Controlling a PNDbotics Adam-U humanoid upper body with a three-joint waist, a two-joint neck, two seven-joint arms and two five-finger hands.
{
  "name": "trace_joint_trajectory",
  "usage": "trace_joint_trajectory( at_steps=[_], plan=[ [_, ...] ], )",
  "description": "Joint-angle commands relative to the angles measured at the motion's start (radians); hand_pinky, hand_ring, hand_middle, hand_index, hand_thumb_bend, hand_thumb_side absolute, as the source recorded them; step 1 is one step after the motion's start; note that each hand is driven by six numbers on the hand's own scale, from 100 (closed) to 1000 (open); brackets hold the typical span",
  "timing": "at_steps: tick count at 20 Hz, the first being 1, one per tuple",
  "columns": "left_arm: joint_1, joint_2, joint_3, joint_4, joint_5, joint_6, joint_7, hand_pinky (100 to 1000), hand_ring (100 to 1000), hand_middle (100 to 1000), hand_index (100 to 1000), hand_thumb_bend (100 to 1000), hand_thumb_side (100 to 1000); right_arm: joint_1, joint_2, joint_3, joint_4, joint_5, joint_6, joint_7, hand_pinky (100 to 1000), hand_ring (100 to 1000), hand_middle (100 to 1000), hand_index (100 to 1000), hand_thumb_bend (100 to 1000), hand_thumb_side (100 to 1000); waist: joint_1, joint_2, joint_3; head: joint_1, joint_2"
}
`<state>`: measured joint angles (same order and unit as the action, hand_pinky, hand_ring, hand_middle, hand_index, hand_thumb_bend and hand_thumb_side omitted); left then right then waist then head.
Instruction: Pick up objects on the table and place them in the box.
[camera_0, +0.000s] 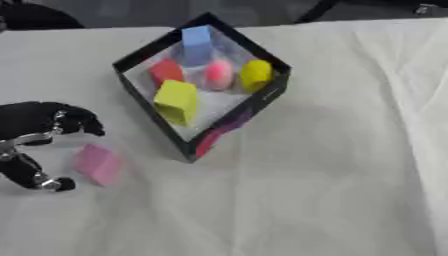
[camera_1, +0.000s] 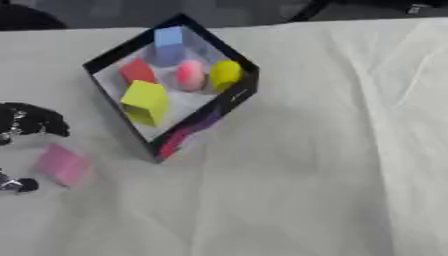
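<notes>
A white cloth (camera_0: 332, 190) covers the table. At the left edge the left hand (camera_0: 35, 135) hangs with fingers and thumb curved and spread, holding nothing. Just beside it, in the gap before the fingers, a pink block (camera_0: 96, 164) lies on the cloth, apart from the box. Further right stands the black-rimmed box (camera_0: 262, 97), holding yellow, red, blue and pink pieces.
</notes>
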<state>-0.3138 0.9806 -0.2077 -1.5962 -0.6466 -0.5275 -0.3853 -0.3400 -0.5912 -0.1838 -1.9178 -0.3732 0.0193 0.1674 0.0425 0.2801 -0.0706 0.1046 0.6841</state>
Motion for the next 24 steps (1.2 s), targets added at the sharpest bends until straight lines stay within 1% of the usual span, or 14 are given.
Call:
trace_joint_trajectory(
  at_steps=[1, 4, 9, 11, 12, 13, 15, 16, 17, 18, 21, 24],
  plan=[
    [-0.019, 0.016, -0.005, 0.017, -0.016, -0.014, -0.008, 889, 924, 811, 890, 489, 313, -0.011, -0.021, -0.006, -0.010, 0.005, 0.000, 0.002, 910, 602, 597, 830, 100, 523, -0.002, 0.002, -0.003, 0.006, -0.008],
    [-0.028, 0.008, -0.011, 0.021, -0.014, -0.027, -0.012, 886, 920, 808, 887, 454, 299, -0.012, -0.020, -0.006, -0.010, 0.006, 0.001, 0.003, 910, 603, 597, 830, 100, 523, -0.002, 0.003, -0.004, 0.008, -0.009],
    [-0.047, -0.002, -0.016, 0.025, 0.018, -0.043, -0.025, 878, 908, 797, 867, 403, 283, -0.013, -0.020, -0.004, -0.009, 0.007, 0.003, 0.006, 910, 603, 597, 830, 100, 522, 0.000, 0.003, -0.006, 0.011, -0.009],
    [-0.053, -0.006, -0.018, 0.027, 0.031, -0.045, -0.031, 870, 897, 779, 829, 366, 277, -0.013, -0.020, -0.004, -0.009, 0.008, 0.004, 0.006, 911, 603, 597, 830, 100, 522, 0.001, 0.004, -0.007, 0.013, -0.009],
    [-0.056, -0.007, -0.018, 0.029, 0.037, -0.046, -0.035, 862, 886, 759, 789, 339, 272, -0.013, -0.020, -0.004, -0.009, 0.009, 0.004, 0.007, 911, 603, 598, 831, 100, 521, 0.001, 0.004, -0.008, 0.013, -0.010],
    [-0.058, -0.009, -0.019, 0.031, 0.043, -0.046, -0.040, 853, 873, 740, 762, 333, 272, -0.014, -0.020, -0.004, -0.009, 0.009, 0.004, 0.007, 911, 603, 598, 831, 100, 521, 0.001, 0.004, -0.008, 0.013, -0.009],
    [-0.061, -0.010, -0.020, 0.034, 0.049, -0.044, -0.050, 819, 820, 661, 686, 303, 269, -0.014, -0.019, -0.005, -0.009, 0.010, 0.005, 0.007, 911, 603, 598, 831, 100, 521, 0.002, 0.005, -0.008, 0.014, -0.009],
    [-0.061, -0.011, -0.019, 0.034, 0.052, -0.042, -0.053, 784, 778, 601, 621, 258, 261, -0.014, -0.019, -0.005, -0.009, 0.011, 0.006, 0.007, 911, 604, 598, 831, 100, 522, 0.002, 0.005, -0.008, 0.014, -0.008],
    [-0.061, -0.012, -0.019, 0.034, 0.057, -0.039, -0.057, 759, 752, 563, 576, 224, 253, -0.014, -0.019, -0.005, -0.009, 0.011, 0.006, 0.007, 911, 604, 598, 831, 100, 522, 0.002, 0.005, -0.007, 0.014, -0.008],
    [-0.060, -0.013, -0.018, 0.030, 0.064, -0.037, -0.062, 741, 735, 538, 550, 200, 248, -0.014, -0.019, -0.005, -0.009, 0.011, 0.006, 0.006, 911, 604, 598, 831, 100, 522, 0.003, 0.005, -0.007, 0.014, -0.008],
    [-0.058, -0.009, 0.005, -0.016, 0.103, -0.036, -0.063, 712, 701, 505, 497, 161, 229, -0.013, -0.021, -0.006, -0.009, 0.011, 0.006, 0.005, 911, 604, 598, 831, 100, 523, 0.003, 0.004, -0.004, 0.010, -0.007],
    [-0.064, 0.009, 0.050, -0.105, 0.175, -0.030, -0.030, 711, 693, 507, 490, 134, 211, -0.010, -0.023, -0.008, -0.010, 0.010, 0.006, 0.002, 911, 604, 598, 831, 100, 523, 0.004, 0.000, -0.002, 0.004, -0.002]
  ],
)
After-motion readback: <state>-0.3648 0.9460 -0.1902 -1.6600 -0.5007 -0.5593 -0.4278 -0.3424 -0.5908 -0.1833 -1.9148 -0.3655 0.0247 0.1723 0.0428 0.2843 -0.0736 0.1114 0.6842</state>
